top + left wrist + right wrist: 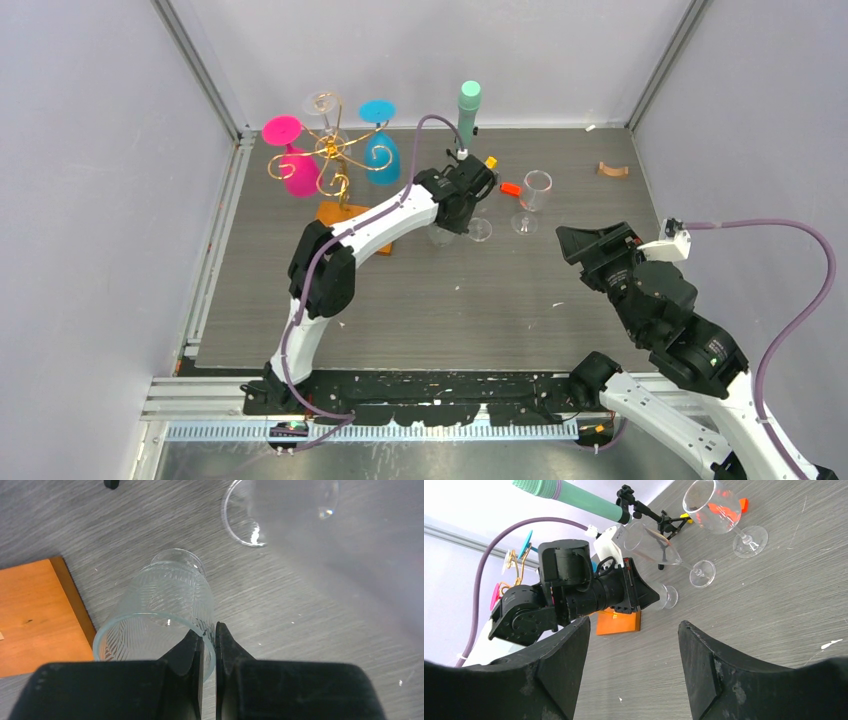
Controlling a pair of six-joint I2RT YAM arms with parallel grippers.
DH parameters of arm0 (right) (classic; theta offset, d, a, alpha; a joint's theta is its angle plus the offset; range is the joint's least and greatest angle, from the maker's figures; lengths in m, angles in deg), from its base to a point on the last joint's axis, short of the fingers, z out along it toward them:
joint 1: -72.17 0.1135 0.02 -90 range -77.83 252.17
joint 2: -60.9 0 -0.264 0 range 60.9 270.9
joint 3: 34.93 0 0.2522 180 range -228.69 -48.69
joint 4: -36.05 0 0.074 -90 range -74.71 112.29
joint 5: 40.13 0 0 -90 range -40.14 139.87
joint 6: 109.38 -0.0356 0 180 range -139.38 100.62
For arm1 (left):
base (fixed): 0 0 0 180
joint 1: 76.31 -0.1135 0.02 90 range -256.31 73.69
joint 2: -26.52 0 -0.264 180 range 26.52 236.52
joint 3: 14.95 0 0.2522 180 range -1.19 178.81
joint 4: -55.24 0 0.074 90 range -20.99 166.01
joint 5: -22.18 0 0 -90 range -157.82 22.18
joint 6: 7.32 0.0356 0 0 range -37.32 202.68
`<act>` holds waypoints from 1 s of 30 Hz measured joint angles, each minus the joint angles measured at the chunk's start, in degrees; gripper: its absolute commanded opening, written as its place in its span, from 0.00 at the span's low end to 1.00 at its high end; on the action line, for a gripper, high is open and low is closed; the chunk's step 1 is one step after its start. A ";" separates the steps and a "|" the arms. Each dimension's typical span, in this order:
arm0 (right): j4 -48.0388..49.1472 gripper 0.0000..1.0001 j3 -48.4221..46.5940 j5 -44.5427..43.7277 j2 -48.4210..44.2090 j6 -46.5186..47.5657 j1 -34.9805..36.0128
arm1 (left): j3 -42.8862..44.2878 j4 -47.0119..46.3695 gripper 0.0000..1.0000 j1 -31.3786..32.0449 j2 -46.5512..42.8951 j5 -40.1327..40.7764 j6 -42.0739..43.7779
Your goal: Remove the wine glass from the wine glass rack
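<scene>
Left fingers (186, 656) are pressed together on the rim of the wine glass (165, 597), one finger inside the bowl and one outside. The glass is clear with a cut pattern. It is off the wine glass rack (333, 148) and sits just right of the rack's orange wooden base (335, 213), low over the tabletop (400, 310). I cannot tell whether its foot touches the surface. On the rack itself I see a pink glass (290, 165) hanging on the left side, a blue glass (380, 152) on the right side and a clear glass (322, 103) at the far side. Right of the rack, past the held glass, another clear stemmed glass (651, 542) stands upright close beside the left wrist. Further right of the rack an upright clear glass (537, 190) stands with a small orange piece (510, 188) beside it. A mint-green cylinder (468, 105) on a black tripod stands right of the rack, toward the back wall. Right fingers (559, 670) are spread apart with nothing between them, well to the right of the rack and nearer to me.
</scene>
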 measured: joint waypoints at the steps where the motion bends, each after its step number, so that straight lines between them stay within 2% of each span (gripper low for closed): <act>1: 0.00 0.70 0.09 0.00 0.00 -0.02 0.00 | -1.25 -0.70 0.00 -0.39 0.00 0.02 -0.39; 10: -0.39 0.70 0.24 -0.02 0.00 -0.20 0.00 | -3.56 -5.68 0.00 -2.49 -0.02 0.02 -3.30; 20: -0.55 0.70 0.35 -0.02 0.00 -0.42 -0.09 | -4.00 -7.26 0.00 -2.60 -0.02 -0.15 -4.57; 26: -0.79 0.70 0.35 0.00 -0.09 -0.42 -0.09 | -4.00 -7.28 0.11 -2.89 -0.02 0.17 -4.81; 30: -0.83 0.70 0.37 0.00 -0.31 -0.44 -0.09 | -4.00 -7.28 0.25 -3.30 -0.02 0.04 -4.83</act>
